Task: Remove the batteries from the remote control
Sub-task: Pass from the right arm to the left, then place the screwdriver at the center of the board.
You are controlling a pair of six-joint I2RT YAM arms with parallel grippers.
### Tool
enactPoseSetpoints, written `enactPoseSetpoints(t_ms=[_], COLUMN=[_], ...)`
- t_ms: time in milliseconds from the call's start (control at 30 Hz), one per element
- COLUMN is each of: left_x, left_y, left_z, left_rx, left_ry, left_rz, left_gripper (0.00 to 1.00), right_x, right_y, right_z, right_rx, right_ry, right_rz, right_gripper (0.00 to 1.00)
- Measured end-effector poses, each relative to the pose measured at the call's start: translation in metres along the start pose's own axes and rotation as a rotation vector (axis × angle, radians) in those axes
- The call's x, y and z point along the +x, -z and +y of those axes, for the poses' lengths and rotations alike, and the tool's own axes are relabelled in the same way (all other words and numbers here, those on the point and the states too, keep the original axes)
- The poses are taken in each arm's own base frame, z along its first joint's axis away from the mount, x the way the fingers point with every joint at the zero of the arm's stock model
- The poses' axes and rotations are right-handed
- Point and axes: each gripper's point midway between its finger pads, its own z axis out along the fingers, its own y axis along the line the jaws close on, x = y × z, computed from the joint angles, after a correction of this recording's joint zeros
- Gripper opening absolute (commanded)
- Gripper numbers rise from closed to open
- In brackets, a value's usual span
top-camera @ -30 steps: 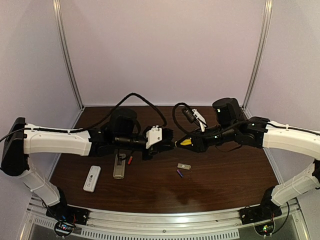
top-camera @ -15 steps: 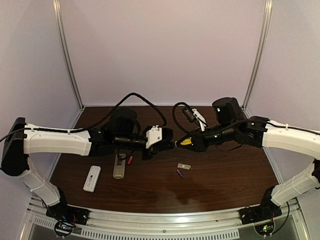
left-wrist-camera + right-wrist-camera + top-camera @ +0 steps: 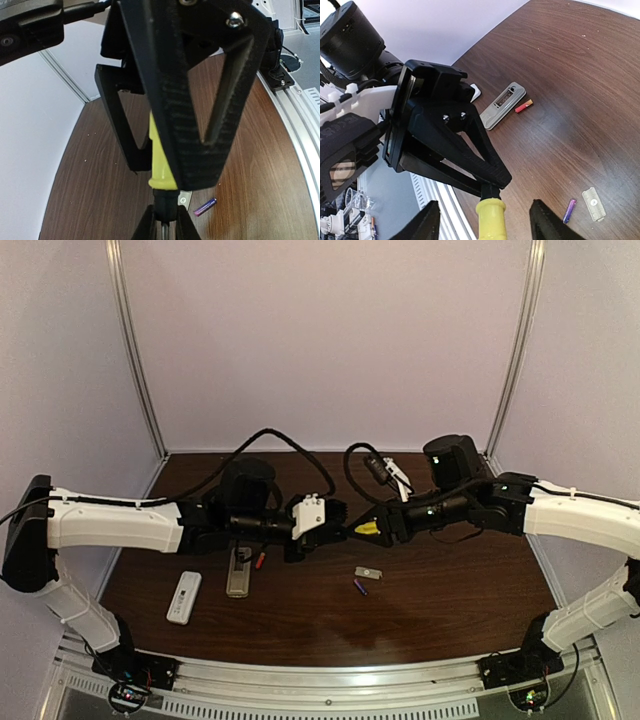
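Left claw (image 3: 165, 226) is clamped on the black shaft of a yellow-handled screwdriver (image 3: 160, 170); right claw (image 3: 489, 220) is spread wide around the handle. One purple cylindrical battery (image 3: 359, 587) lies at seven o'clock of a grey cover plate (image 3: 368, 572), a red battery (image 3: 261, 560) at two o'clock of a grey remote (image 3: 238, 574).

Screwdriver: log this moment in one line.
left gripper: shut on screwdriver | right gripper: open, straddling it | loose on table: purple battery, red battery
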Motion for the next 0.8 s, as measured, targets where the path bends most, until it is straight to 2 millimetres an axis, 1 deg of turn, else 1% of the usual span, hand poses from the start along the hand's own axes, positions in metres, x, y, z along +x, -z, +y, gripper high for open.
enactPoseSetpoints(t_ms=[33, 67, 167, 200, 233, 333, 433, 533, 600, 700, 800], left_x=[0.001, 0.002, 0.005, 0.007, 0.009, 0.020, 0.036, 0.048, 0.052, 0.058, 0.073], left_y=[0.000, 0.000, 0.000, 0.000, 0.000, 0.000, 0.001, 0.002, 0.002, 0.003, 0.004], left_z=[0.000, 0.000, -0.002, -0.003, -0.004, -0.009, -0.018, -0.024, -0.024, -0.018, -0.010], left_rx=[-0.001, -0.001, -0.002, -0.002, -0.001, 0.004, 0.014, 0.029, 0.031, 0.025, 0.018], left_ry=[0.001, 0.001, 0.003, 0.005, 0.006, 0.014, 0.024, 0.030, 0.031, 0.037, 0.052], left_rz=[0.003, 0.004, 0.014, 0.018, 0.023, 0.047, 0.081, 0.105, 0.113, 0.121, 0.142], left_gripper=[0.00, 0.00, 0.00, 0.00, 0.00, 0.00, 0.00, 0.00, 0.00, 0.00, 0.00], right_x=[0.000, 0.000, 0.002, 0.002, 0.002, 0.000, -0.003, -0.005, -0.002, 0.002, 0.005], right_y=[0.000, 0.000, 0.001, 0.001, 0.002, 0.008, 0.017, 0.026, 0.032, 0.041, 0.051], right_z=[-0.001, -0.001, -0.006, -0.009, -0.010, -0.014, -0.018, -0.024, -0.028, -0.035, -0.039], right_rx=[0.003, 0.008, 0.036, 0.050, 0.060, 0.097, 0.145, 0.197, 0.230, 0.276, 0.316], right_ry=[0.000, -0.001, -0.004, -0.006, -0.009, -0.013, -0.010, -0.008, -0.011, -0.013, -0.014], right_rz=[0.000, 0.000, 0.003, 0.002, 0.000, -0.014, -0.038, -0.060, -0.066, -0.076, -0.090], right_gripper=[0.76, 0.80, 0.88, 0.93, 0.94, 0.95, 0.95, 0.95, 0.95, 0.95, 0.95])
